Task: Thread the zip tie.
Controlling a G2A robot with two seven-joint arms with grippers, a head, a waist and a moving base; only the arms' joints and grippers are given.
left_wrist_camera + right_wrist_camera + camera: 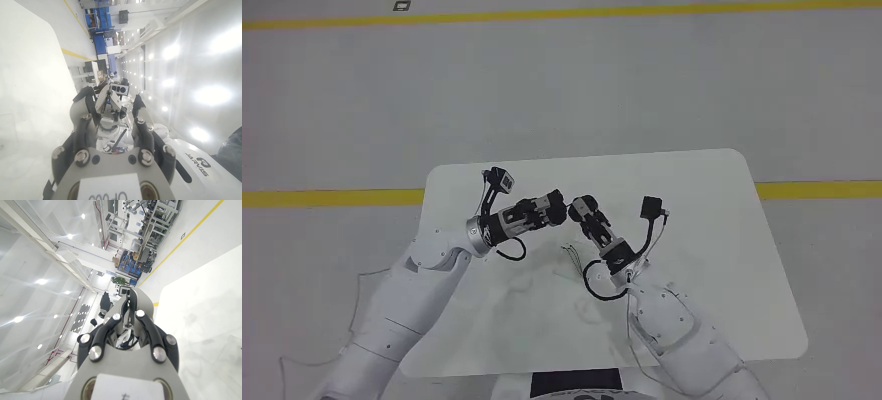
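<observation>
Above the middle of the white table (712,200) my two grippers face each other tip to tip. The left gripper (556,205) (111,98) is open, its black fingers (139,103) spread to either side of the right gripper's tip (105,102). The right gripper (580,208) (128,300) is shut, ribbed pads (133,300) pressed together; anything held between them is hidden. A thin dark strand (570,258), apparently the zip tie, shows just below the grippers in the top view. I cannot tell whether it hangs or lies on the table.
Bare tabletop (492,330) surrounds the arms. A yellow floor line (812,189) runs behind the table. Black cables (594,282) loop off the right wrist.
</observation>
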